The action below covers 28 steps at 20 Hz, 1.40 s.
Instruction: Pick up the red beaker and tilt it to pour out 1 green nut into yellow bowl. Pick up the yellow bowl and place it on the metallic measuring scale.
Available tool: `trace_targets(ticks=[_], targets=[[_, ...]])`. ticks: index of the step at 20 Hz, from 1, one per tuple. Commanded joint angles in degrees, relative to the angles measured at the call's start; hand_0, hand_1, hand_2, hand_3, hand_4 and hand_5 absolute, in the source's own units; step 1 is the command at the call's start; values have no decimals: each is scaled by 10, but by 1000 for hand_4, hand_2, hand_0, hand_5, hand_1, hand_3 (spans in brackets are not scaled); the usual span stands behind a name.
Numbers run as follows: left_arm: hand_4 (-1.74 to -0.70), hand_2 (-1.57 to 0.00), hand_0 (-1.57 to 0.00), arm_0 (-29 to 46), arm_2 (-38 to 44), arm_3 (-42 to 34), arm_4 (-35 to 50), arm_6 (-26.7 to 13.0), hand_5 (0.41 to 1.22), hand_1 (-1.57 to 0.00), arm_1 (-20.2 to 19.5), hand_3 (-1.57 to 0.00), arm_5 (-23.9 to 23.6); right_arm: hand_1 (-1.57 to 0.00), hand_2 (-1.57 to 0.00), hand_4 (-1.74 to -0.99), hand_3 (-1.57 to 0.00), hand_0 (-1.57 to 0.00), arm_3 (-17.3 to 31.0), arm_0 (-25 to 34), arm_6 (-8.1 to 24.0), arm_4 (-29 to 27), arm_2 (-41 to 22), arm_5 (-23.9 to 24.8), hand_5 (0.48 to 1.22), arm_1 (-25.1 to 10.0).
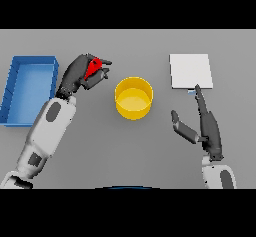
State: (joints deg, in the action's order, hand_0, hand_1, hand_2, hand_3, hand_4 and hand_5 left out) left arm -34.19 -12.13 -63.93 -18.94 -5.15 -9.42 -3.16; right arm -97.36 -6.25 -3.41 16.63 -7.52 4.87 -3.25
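Left of the yellow bowl point(133, 98), left hand point(80, 74) grips red beaker point(92, 68); right hand point(202, 121) open.

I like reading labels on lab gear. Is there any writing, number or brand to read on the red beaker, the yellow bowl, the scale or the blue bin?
None: no text shows on the red beaker, yellow bowl, metallic measuring scale or blue bin.
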Motion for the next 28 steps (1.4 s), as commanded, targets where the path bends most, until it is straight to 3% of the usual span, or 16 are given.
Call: trace_targets(ticks=[1, 4, 7, 10, 12, 14, 15, 19, 23, 25, 28], targets=[[-1734, -1566, -1566, -4, -9, -2, -10, -9, 1114, -1566, -8, -1564, 1, 1, 1, -1254, 1, 1, 1, 5, -2, -2, 1, 0, 680, 0], [-1738, -1568, -1568, -39, -61, 16, -79, -46, 1131, -1568, -34, -1567, 0, 1, 1, -1252, 1, 1, -6, -4, -6, -2, -4, -1, 685, 6], [-1739, -1570, -1570, -69, -126, 28, -151, -66, 1127, -1570, -55, -1569, 12, 1, 1, -1256, 1, 1, -14, -10, 0, -5, -5, -6, 690, 5], [-1740, -1570, -1570, -102, -178, 36, -205, -79, 1173, -1570, -73, -1570, 34, 1, 1, -1270, 1, 1, -14, -6, 3, 0, -10, -6, 700, 6], [-1740, -1571, -1571, -122, -204, 48, -231, -75, 1190, -1571, -81, -1570, 48, 1, 1, -1274, 1, 1, -24, -14, 3, -3, -9, -8, 704, 5], [-1649, -1571, -1571, -146, -230, 59, -255, -69, 1201, -1571, -87, -1571, 67, 1, 1, -1284, 1, 1, -23, -11, 7, 1, -13, -5, 705, 10], [-1666, -1571, -1571, -156, -240, 68, -264, -62, 1205, -1571, -90, -1571, 71, 1, 1, -1283, 1, 1, -14, -12, 3, -6, -8, -6, 702, 11], [-1701, -1571, -1571, -202, -305, 81, -308, -39, 1215, -1571, -96, -1277, 128, 1, 1, -1292, 1, 1, -9, -10, -12, -21, 2, -3, 678, 15], [-1723, -1571, -1571, -241, -369, 104, -349, 1, 1218, -1571, -93, -1451, 158, 1, 1, -1294, 1, 1, -6, -10, -13, -36, 3, -3, 653, 30], [-1729, -1571, -1571, -258, -398, 112, -369, 2, 1219, -1571, -90, -1494, 177, 1, 1, -1290, 1, 1, -10, -16, -20, -30, -1, -1, 644, 31], [-1735, -1571, -1571, -280, -441, 122, -398, 13, 1220, -1571, -89, -1532, 197, 1, 1, -1293, 1, 1, -2, -8, -7, -33, 4, 1, 631, 31]])
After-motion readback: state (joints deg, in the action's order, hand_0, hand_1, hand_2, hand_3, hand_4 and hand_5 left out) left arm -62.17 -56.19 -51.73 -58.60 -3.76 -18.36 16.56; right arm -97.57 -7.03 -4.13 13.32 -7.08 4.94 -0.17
